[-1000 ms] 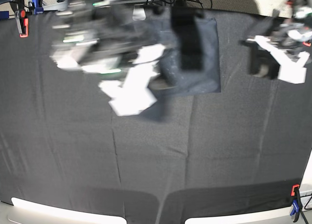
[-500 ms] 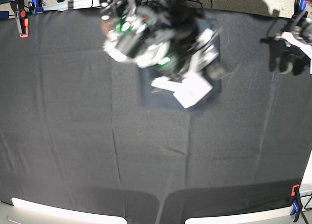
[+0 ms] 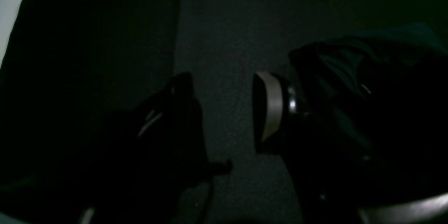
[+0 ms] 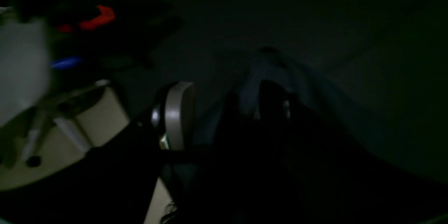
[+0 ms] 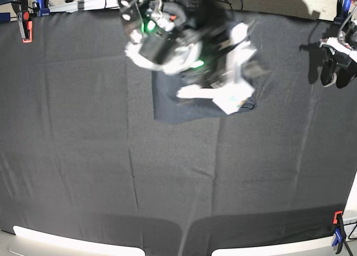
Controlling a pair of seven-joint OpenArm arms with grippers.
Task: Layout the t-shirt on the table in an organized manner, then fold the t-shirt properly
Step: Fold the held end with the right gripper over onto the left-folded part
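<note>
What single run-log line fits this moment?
t-shirt: folded on table | right gripper: over shirt, open | left gripper: open, empty

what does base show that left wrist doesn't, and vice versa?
Base only: the blurred right arm over the folded t-shirt near the far edge, the red clamp at the far corner, and the left arm parked at the table's side.
Left wrist only: a close, dim look at the left tool, fingers apart with nothing between them.
Both: the t-shirt and the table under its black cloth.
</note>
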